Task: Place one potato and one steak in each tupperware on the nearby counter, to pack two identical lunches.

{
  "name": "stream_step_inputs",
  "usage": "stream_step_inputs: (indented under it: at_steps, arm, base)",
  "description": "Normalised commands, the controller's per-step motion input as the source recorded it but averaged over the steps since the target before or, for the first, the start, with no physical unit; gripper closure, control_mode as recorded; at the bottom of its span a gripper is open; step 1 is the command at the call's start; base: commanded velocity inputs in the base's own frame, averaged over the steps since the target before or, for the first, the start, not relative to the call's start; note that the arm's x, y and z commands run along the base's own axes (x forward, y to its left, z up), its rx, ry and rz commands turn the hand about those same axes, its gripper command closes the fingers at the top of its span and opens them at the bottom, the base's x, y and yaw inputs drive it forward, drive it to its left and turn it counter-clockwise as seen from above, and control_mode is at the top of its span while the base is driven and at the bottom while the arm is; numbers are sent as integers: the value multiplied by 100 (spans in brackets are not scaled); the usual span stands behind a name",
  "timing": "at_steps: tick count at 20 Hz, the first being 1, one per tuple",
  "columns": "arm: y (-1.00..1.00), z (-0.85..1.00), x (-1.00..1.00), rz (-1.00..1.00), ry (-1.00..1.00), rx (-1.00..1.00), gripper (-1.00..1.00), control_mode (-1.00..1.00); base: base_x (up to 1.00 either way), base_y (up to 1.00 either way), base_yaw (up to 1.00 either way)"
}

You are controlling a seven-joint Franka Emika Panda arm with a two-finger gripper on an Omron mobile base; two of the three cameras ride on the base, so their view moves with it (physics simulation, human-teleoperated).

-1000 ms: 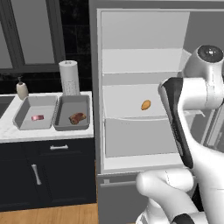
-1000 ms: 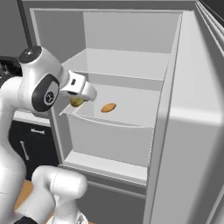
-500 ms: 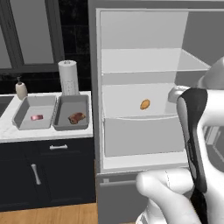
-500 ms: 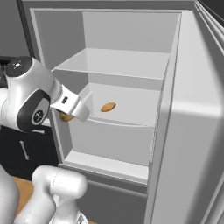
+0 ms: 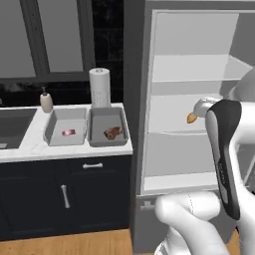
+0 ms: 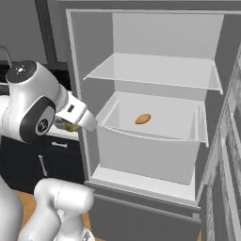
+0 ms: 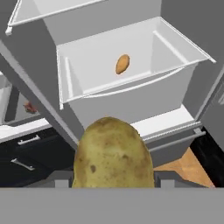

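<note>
My gripper (image 7: 113,181) is shut on a large yellow-brown potato (image 7: 113,155) that hides most of both fingers. From the right base view, the gripper (image 6: 70,126) hangs to the left of the open fridge with the potato (image 6: 71,126) showing under the hand. A second potato (image 5: 191,118) (image 6: 142,118) (image 7: 122,64) lies on the glass fridge shelf above the drawer. Two grey tupperware tubs stand side by side on the counter (image 5: 30,147). The left tub (image 5: 64,127) holds a pinkish steak (image 5: 68,132) and the right tub (image 5: 107,124) holds a brown-red steak (image 5: 113,132).
The fridge stands open with a glass shelf (image 6: 155,70) over the closed drawer (image 6: 146,141). A paper towel roll (image 5: 99,87) and a soap bottle (image 5: 46,101) stand behind the tubs. The dark sink (image 5: 12,127) lies at the left. Black cabinets (image 5: 64,189) run below.
Both base views have shifted, so the fridge and counter sit further right: the camera moved. The hand with the potato has drawn back out of the fridge to its left.
</note>
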Motion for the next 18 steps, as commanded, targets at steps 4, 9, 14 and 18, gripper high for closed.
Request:
stream_step_inputs:
  at_steps: [4, 9, 14, 18]
  arm:
    - [0, 0, 0, 0, 0, 0, 100, 100]
    - [0, 0, 0, 0, 0, 0, 100, 100]
    - [0, 0, 0, 0, 0, 0, 100, 100]
    - [39, -17, 62, 0, -5, -1, 100, -100]
  base:
    - [0, 100, 0]
    - [0, 95, 0]
    - [14, 75, 0]
    - [0, 0, 0]
